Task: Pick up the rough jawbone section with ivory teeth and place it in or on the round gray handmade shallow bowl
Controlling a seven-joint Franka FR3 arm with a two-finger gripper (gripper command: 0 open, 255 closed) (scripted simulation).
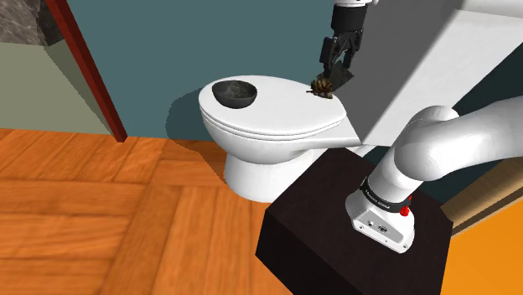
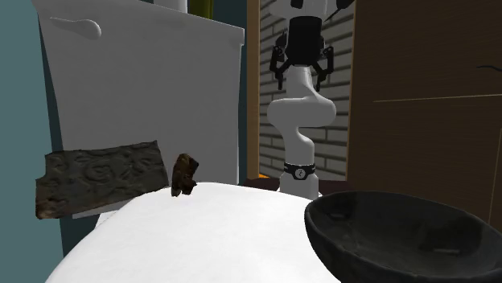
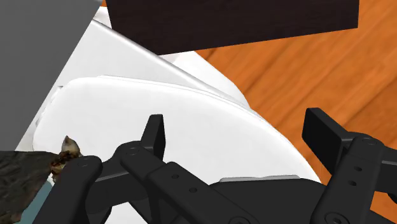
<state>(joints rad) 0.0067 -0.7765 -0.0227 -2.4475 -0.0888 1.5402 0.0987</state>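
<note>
1. While the end effector [image 1: 333, 77] is hovering high above the lid and well off to the side of the jawbone [image 1: 322, 86], alignment is looking like the main risk. In the wrist view the jawbone [image 3: 66, 150] is lying outside the gap, beside one finger [image 3: 156, 132], not between the two.
2. My read is that a straight descent from this pose is going to put that finger down well clear of the piece. That is likely leaving it untouched on the toilet lid [image 1: 277, 113].
3. The second risk is the dark textured slab [image 2: 100, 181], which is lying just beside the jawbone on the tank side. A finger coming down there could be snagging or dragging it.
4. The piece is looking small, rough and irregular. I'm expecting an off-centre pinch to be twisting or slipping it on lift.
5. State: the end effector's fingers are standing spread wide and gripping nothing.
6. Location: the jawbone is resting on the lid at its far end, toward the shoulder view's right and close to the tank. The bowl [image 1: 235, 92] is sitting on the same lid toward the shoulder view's left, well apart from it.
</note>
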